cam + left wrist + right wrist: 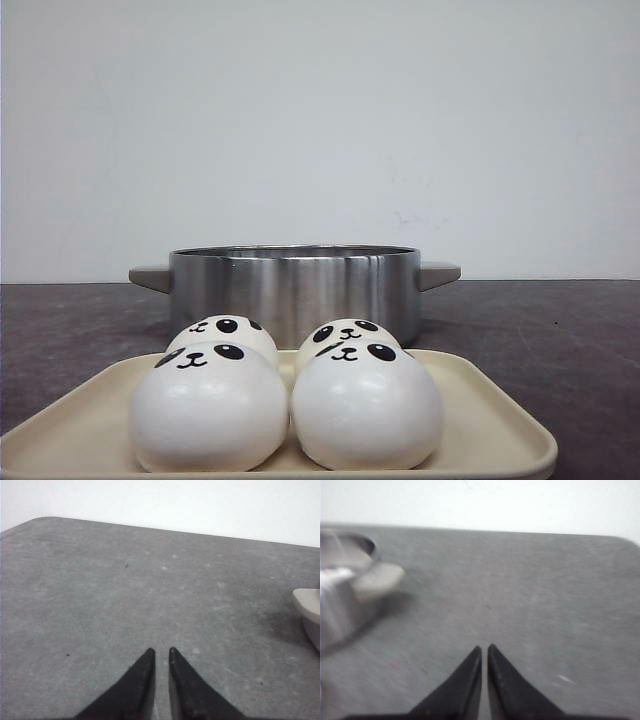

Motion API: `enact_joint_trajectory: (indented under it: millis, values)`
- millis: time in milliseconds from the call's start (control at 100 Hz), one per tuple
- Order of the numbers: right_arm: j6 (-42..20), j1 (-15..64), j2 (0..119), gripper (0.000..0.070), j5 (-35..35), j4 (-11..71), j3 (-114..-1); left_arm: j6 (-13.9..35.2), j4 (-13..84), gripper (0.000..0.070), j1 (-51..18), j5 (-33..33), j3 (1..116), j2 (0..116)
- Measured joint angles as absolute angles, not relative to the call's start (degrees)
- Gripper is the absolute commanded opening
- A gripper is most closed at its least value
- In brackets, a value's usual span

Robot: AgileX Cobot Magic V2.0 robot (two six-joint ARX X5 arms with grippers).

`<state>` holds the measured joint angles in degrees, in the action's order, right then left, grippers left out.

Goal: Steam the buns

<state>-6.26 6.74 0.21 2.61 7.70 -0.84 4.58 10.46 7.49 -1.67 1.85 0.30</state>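
Several white panda-faced buns sit on a cream tray (500, 420) at the front of the table: front left bun (207, 410), front right bun (366, 408), back left bun (225, 333), back right bun (347, 335). Behind them stands a steel pot (295, 285) with grey handles. My left gripper (161, 652) is shut and empty over bare table, the pot's handle (307, 605) off to its side. My right gripper (484, 648) is shut and empty, with the pot (342, 587) blurred off to its side. Neither gripper shows in the front view.
The table top (560, 330) is dark grey and speckled, with a white wall behind. The table's far edge and a rounded corner (40, 520) show in the left wrist view.
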Motion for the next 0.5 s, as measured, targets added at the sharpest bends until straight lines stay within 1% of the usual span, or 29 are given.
enact_joint_trajectory:
  millis: [60,130,230,300,350,400,500]
  values:
    - [-11.1,6.7,0.2,0.0013,5.4,5.2,-0.8,7.4,10.4,0.0,7.5,-3.3,1.8,0.3]
    - [-17.0,6.7,0.2,0.0007,8.9,1.4,-0.8,13.3,10.2,0.0,7.5,-6.4,1.9,0.3]
    - [-23.6,6.8,0.2,0.0005,9.5,-5.3,-0.9,23.7,10.6,0.0004,7.5,-12.6,2.4,0.3]
    - [-26.2,6.8,0.2,0.0005,9.5,-5.8,-2.2,28.3,9.8,0.0007,7.5,-16.8,3.2,0.4]
    - [-27.3,6.8,0.4,0.0005,9.4,-3.2,-4.6,29.6,9.9,0.0009,7.5,-18.9,4.8,0.7]
    - [-27.5,6.8,1.5,0.0005,9.2,0.3,-8.3,29.6,10.8,0.0009,7.5,-20.0,8.1,1.8]
    - [-26.0,6.8,6.2,0.0005,9.0,8.0,-18.3,27.4,14.0,0.0008,7.5,-20.3,16.5,6.1]
